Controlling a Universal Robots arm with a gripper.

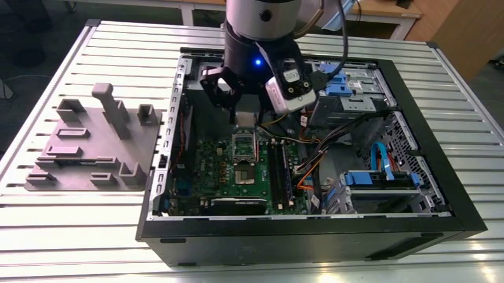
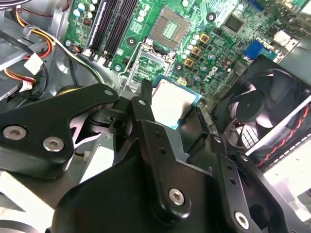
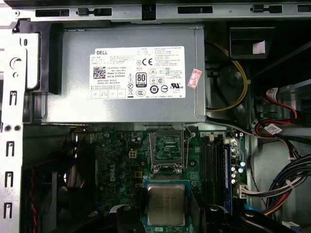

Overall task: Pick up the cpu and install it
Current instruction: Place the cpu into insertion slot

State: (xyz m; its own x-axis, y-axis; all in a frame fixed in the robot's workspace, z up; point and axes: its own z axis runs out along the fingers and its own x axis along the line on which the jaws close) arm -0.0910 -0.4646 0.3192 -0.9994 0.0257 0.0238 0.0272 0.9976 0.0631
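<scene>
Ribbed aluminium slats make up the table (image 1: pixel 63 236), and on it an open black computer case (image 1: pixel 315 239) lies on its side with the arm reaching down into it. We see the cpu (image 2: pixel 171 103) held off the green motherboard (image 2: pixel 221 46), silver top up. It is gripped at two opposite edges by the black fingers (image 2: pixel 144 108) of the gripper (image 2: pixel 172 110), which are closed onto it.

Just beside the cpu, toward the near side of the case, the hinged metal frame (image 2: pixel 146 68) of the socket (image 2: pixel 170 29) is swung open. It lies between the chip and the socket's pale contact field. The cpu is not over the socket; it hangs to the far side of it.

Outward from there, the black memory slots (image 2: pixel 109 24) run alongside the socket. A black case fan (image 2: pixel 265 109) with red and black leads stands close to the gripper on the other side. Yellow, red and orange cables (image 2: pixel 29 29) loop past the slots.

In the first wrist view a grey power supply (image 3: pixel 73 87) with a white label fills the case wall beyond the socket. In the exterior view, blue drive brackets (image 1: pixel 382 180) sit at the case's right. A grey fixture plate (image 1: pixel 94 159) with raised blocks rests on the table at the exterior view's left, well apart from the gripper.
</scene>
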